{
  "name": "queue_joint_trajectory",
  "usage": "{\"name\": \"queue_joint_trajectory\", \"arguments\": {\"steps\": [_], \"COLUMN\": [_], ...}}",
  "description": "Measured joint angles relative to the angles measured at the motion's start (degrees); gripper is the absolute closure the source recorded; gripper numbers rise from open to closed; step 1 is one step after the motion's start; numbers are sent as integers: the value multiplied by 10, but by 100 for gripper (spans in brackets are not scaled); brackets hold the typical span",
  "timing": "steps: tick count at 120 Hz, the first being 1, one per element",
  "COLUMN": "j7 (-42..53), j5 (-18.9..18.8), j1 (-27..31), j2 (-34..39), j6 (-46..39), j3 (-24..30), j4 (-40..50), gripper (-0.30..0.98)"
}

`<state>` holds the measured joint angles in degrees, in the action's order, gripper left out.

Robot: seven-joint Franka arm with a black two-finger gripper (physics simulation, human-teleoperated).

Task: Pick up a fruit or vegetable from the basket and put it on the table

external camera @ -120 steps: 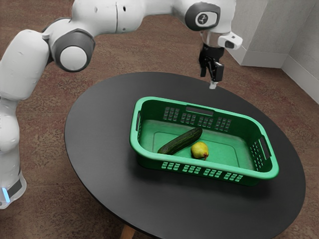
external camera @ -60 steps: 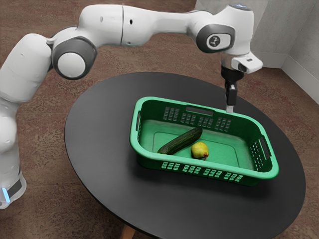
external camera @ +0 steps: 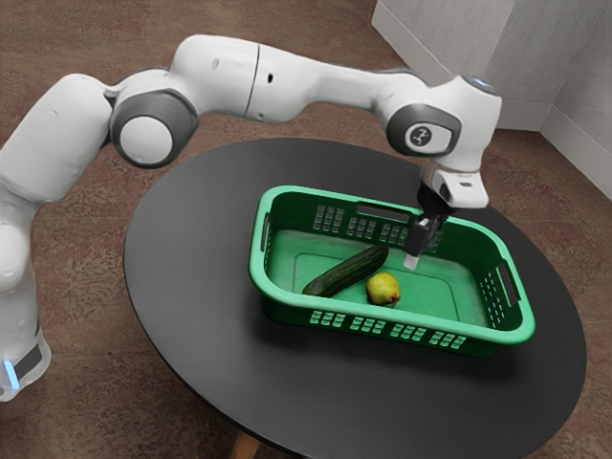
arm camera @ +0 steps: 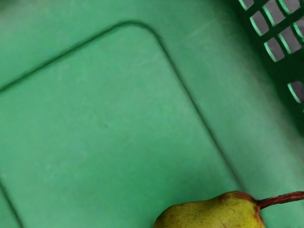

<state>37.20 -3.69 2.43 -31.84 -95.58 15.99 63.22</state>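
Note:
My gripper is over the inside of the green basket, its tips lower than the far rim, up and to the right of the pear in the exterior view. The yellow-green pear lies on the basket floor, beside a dark green cucumber that lies slantwise. In the wrist view part of the pear with its brown stem shows at the lower edge, on the green basket floor. Whether the fingers stand apart cannot be told.
The basket stands on a round dark table. Its slotted walls rise around the pear and cucumber; one slotted wall shows in the wrist view. Pale room walls stand behind, beyond the table.
My gripper has come from beyond the basket's far rim, first to the exterior view's right, then down over the basket's inside, and has turned. The pear and cucumber have not moved.

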Motion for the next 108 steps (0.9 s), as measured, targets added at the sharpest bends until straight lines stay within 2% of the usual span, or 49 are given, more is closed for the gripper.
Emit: {"name": "queue_joint_trajectory", "arguments": {"steps": [45,108], "j7": [76,125], "j5": [4,17], "j1": [-4,1], "j2": [24,26], "j6": [18,18], "j3": [-1,-3], "j4": [66,127], "gripper": [0,0]}}
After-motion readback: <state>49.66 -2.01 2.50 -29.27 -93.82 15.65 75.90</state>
